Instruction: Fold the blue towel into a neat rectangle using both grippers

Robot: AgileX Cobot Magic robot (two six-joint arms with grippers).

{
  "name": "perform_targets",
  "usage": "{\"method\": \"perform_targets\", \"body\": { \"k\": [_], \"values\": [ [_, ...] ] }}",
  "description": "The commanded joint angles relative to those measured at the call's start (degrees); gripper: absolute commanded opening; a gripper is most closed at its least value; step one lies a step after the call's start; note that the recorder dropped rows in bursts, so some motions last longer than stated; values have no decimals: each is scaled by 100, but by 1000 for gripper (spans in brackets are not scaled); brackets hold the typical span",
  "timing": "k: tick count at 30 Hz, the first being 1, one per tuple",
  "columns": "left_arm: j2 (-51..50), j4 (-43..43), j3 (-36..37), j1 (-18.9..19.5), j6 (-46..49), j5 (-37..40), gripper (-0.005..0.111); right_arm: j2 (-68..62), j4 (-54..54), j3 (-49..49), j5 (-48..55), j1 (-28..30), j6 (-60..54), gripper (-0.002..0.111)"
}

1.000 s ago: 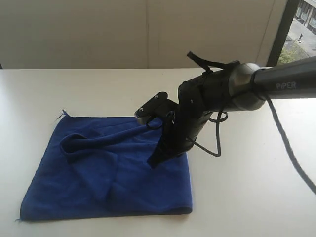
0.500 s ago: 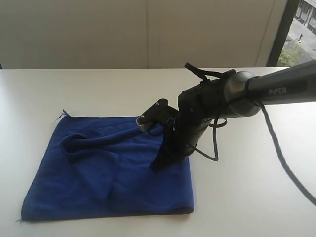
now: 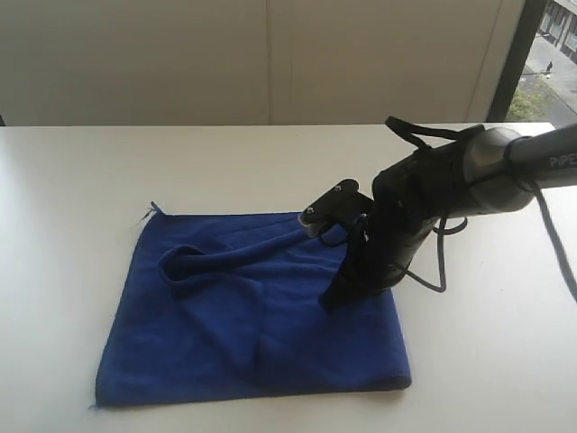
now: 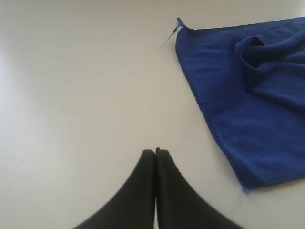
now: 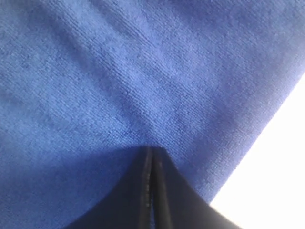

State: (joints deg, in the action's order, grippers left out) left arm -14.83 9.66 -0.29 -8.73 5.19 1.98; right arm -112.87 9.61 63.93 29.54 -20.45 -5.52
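Observation:
The blue towel [image 3: 252, 334] lies mostly flat on the white table [image 3: 180, 162], with a raised fold [image 3: 180, 266] near its far left part. My right gripper [image 3: 332, 302] is shut, and its tips press down onto the towel close to the right edge. In the right wrist view the shut gripper [image 5: 151, 149] meets the towel's cloth [image 5: 119, 71] with nothing seen between the fingers. My left gripper [image 4: 155, 150] is shut over bare table, apart from the towel's edge [image 4: 214, 129]. It does not show in the exterior view.
A loose black cable [image 3: 442, 275] hangs from the right arm just over the table beside the towel. A pale wall runs behind the table's far edge, with a window [image 3: 550, 54] at the top right. Bare table [image 4: 71, 95] surrounds the left gripper.
The right gripper has moved to the right, and the whole towel has slid right across the table with it. Its shape and fold look the same.

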Motion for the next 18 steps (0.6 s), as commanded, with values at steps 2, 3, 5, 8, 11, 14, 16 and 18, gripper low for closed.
{"method": "perform_targets", "body": {
  "k": [2,3,5,8,11,14,16,18],
  "values": [
    [35,5,29,6,22,-70,0,64,243,-553,757,114,319,0],
    [35,5,29,6,22,-70,0,131,268,-585,793,114,345,0],
    [35,5,29,6,93,-123,0,253,413,-642,836,114,478,0],
    [35,5,29,6,105,-325,0,412,679,-667,849,114,732,0],
    [35,5,29,6,105,-392,0,662,679,-667,849,114,733,0],
    [35,5,29,6,38,-460,0,1093,679,-667,714,114,733,0],
    [35,5,29,6,-197,-621,0,1393,679,-641,697,114,721,0],
    [35,29,29,6,-651,-1139,0,1628,692,-602,697,114,721,0]
  ]
}}
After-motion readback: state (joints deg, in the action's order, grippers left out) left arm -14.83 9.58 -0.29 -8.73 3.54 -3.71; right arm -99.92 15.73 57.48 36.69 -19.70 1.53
